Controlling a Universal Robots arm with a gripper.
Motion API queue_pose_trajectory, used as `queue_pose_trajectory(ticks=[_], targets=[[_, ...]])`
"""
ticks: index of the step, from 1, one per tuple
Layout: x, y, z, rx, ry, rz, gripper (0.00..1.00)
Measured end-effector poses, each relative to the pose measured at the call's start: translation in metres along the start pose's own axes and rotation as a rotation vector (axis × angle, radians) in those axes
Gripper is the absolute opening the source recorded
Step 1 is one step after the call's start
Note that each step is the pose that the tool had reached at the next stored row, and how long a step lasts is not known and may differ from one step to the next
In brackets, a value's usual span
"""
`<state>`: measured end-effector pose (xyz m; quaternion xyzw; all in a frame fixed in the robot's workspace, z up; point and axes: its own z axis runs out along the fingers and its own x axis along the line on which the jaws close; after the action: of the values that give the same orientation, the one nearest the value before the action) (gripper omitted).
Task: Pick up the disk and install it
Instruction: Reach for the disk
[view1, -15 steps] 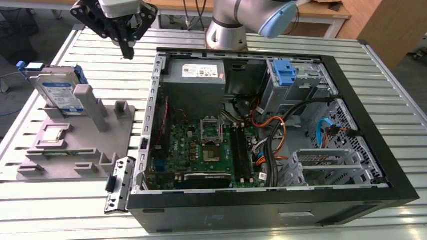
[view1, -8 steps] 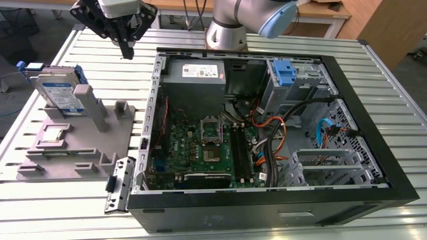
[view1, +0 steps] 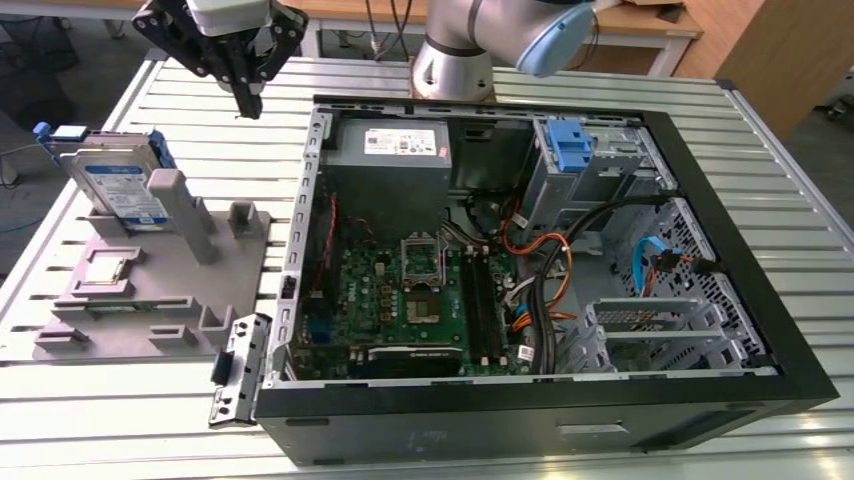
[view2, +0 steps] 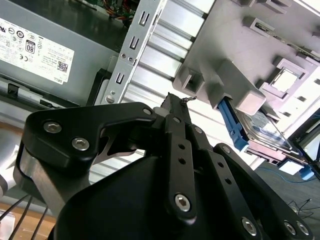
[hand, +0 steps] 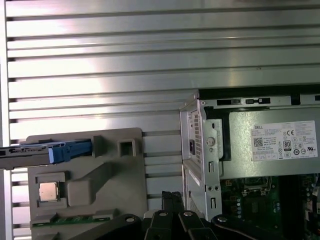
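The disk (view1: 118, 185), a silver-grey drive with a white-and-blue label in a blue carrier frame, stands on edge in a grey fixture (view1: 174, 290) at the exterior view's left. Both wrist views show its blue frame edge-on (view2: 231, 122) (hand: 70, 150). My gripper (view1: 250, 108) hangs high over the slatted table, between the fixture and the open computer case (view1: 534, 420), apart from the disk and to its right in the exterior view. Its black fingers (view2: 172, 112) point down, shut together with nothing between them. The gripper (hand: 172, 197) also shows in the first wrist view.
Inside the case are a grey power-supply box (view1: 391, 145), a blue latch (view1: 570, 145) on the drive bay, a motherboard (view1: 400, 300) and loose cables (view1: 561, 250). The arm's base (view1: 454, 60) stands behind the case. A chip (view1: 107, 270) lies on the fixture.
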<state>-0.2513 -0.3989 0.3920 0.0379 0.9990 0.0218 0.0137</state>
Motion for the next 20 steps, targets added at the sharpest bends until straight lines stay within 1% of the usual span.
queue_pose_trajectory(ticks=[14,19,20], targets=[[0.0091,-0.0007,-0.0003,-0.0003,-0.0029,0.0,0.11],[0.0097,-0.0007,-0.0003,-0.0003,-0.003,0.0,0.11],[0.0159,-0.0012,-0.0005,-0.0003,-0.0031,0.0,0.11]])
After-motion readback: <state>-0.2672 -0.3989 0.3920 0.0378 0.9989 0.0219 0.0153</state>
